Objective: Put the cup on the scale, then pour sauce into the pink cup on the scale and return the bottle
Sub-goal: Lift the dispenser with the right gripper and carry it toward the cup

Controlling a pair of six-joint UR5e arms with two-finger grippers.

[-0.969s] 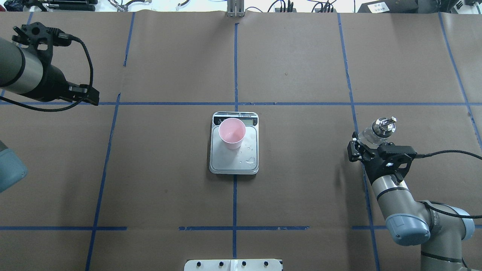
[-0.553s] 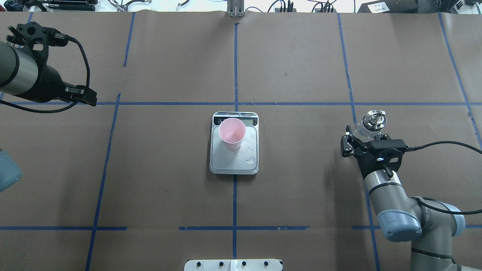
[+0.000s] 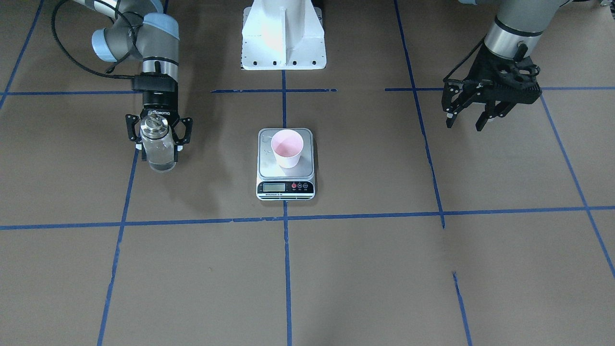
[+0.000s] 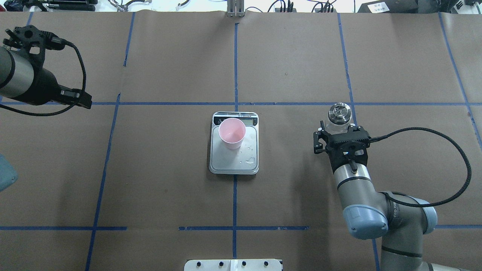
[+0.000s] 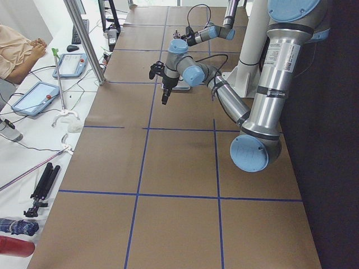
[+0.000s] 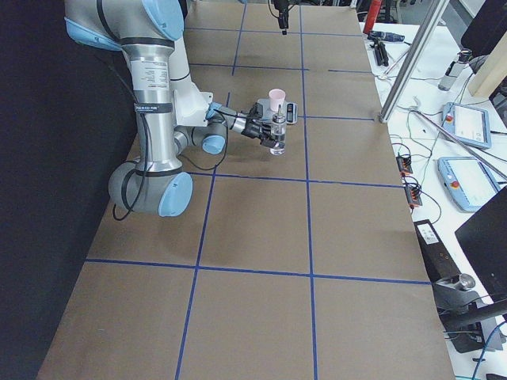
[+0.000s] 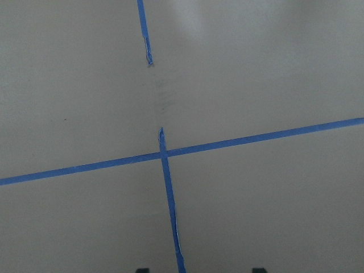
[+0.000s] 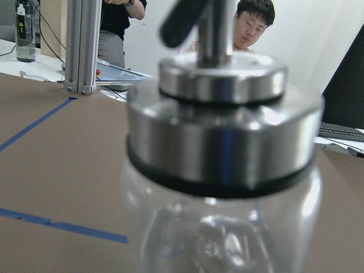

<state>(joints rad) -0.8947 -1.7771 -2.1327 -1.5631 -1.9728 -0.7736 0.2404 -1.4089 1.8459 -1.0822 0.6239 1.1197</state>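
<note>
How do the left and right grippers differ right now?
The right gripper is shut on the clear glass bottle, held upright; the left gripper is open and empty. The right gripper points level; the left gripper points downward. Both are black, two-fingered, and apart from the scale.

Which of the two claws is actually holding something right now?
The right gripper, on the front-facing view's left side, is shut on the bottle of clear glass. The left gripper hangs open and empty.
</note>
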